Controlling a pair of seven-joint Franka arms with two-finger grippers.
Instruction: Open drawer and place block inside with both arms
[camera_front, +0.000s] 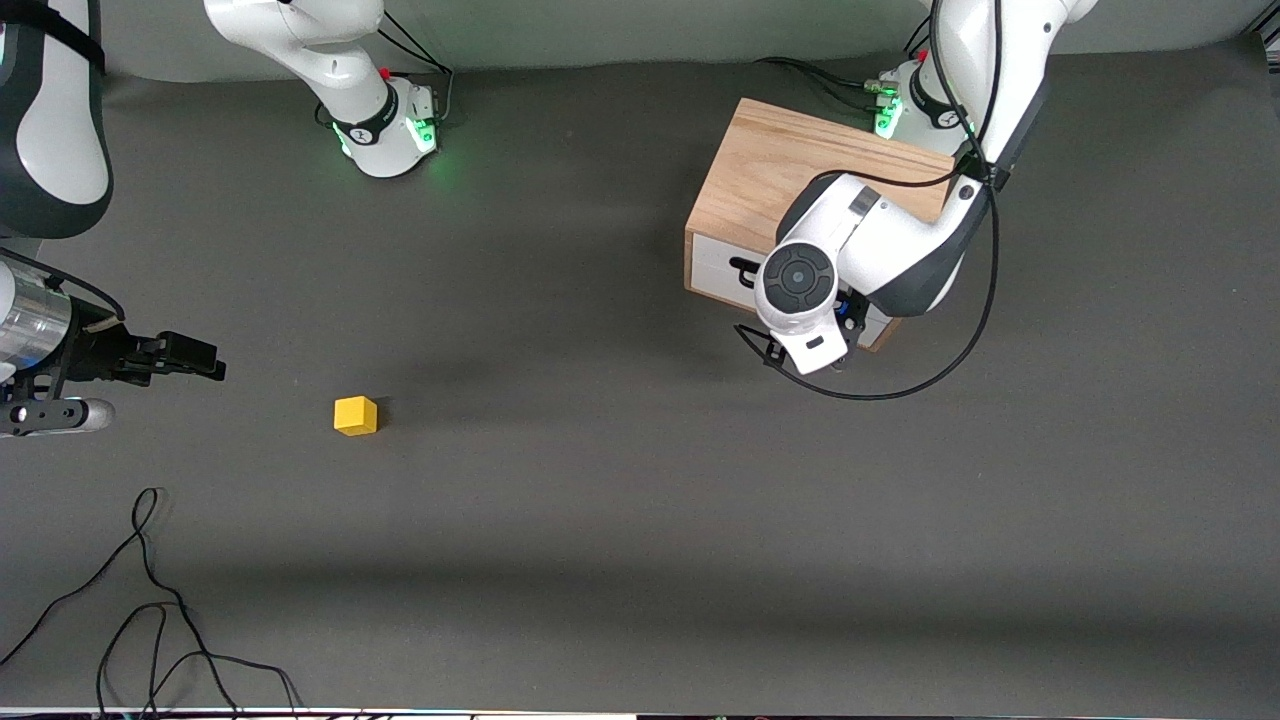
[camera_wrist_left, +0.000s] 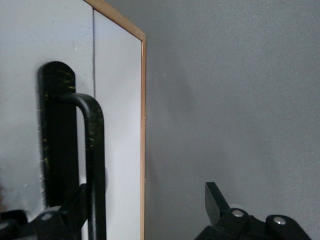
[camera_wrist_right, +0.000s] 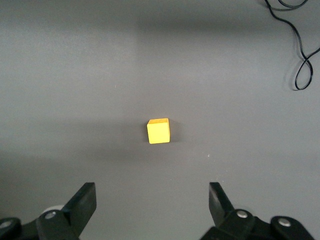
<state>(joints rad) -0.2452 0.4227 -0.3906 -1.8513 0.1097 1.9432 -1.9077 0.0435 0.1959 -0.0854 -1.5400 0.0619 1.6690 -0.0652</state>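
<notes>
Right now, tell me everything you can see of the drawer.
The drawer is shut, its white front flush with the light wooden box that holds it. A black bar handle stands off the front on a black backing plate. The box sits on the grey table at the left arm's end. The left pincer is open at the front, one finger beside the bar, which lies between the fingers, not yet clamped.

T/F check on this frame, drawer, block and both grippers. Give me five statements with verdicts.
1. The drawer is pulled out. False: its white front sits flush in the wooden box.
2. The left gripper is open at the handle. True.
3. The right gripper holds the block. False: open, block on the table.
4. The block lies toward the right arm's end. True.
5. The block sits on the box. False: on the table.
</notes>
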